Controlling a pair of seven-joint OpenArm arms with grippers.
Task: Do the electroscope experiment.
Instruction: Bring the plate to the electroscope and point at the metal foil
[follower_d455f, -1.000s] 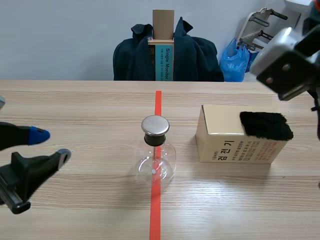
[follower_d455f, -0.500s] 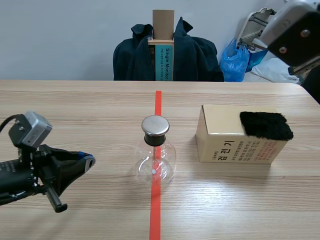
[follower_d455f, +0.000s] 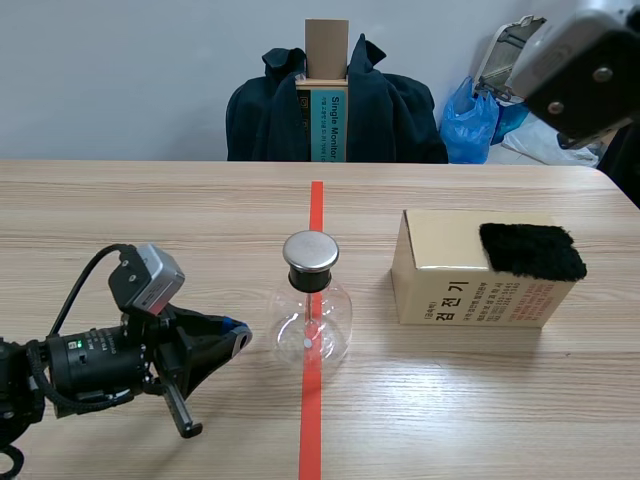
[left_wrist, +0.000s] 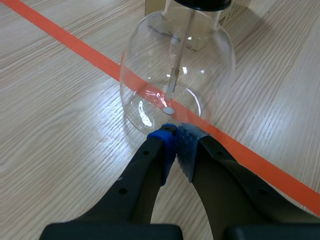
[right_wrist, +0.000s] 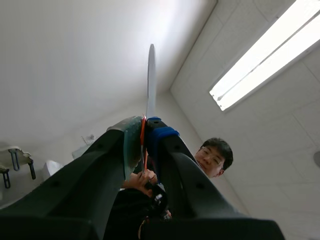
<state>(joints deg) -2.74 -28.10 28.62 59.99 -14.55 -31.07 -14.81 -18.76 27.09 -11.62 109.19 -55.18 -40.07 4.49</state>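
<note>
Scene view: I see the flask (follower_d455f: 312, 318) standing upright on the tabletop (follower_d455f: 150, 220), right on the orange tape line. Its long axis is vertical and its metal cap (follower_d455f: 310, 252) is on top. My left arm (follower_d455f: 100, 365) lies low, coming in from the left, and its jaws point at the flask's belly with the tips just beside the glass. To the flask's right, and apart from it, sits a cardboard box (follower_d455f: 470, 290) with a black fur pad (follower_d455f: 532, 250) lying on the right end of its top. My right arm (follower_d455f: 580, 65) is raised in the far right corner; its jaws are out of sight here.

Left wrist view: the left jaws are pressed together, pads (left_wrist: 165, 142) meeting with nothing between them. The flask is directly ahead, its glass wall at the tips; I cannot tell whether they touch. Inside, a thin stem (left_wrist: 180, 50) hangs straight down from the black stopper (left_wrist: 200, 2) and ends in a small disc (left_wrist: 169, 110).

Right wrist view: the right jaws point up toward the ceiling and pinch a thin pale strip (right_wrist: 150, 75) by its lower end. The strip rises straight past the tips, in line with the fingers. A ceiling light (right_wrist: 265, 55) and a person (right_wrist: 216, 144) show beyond.
</note>
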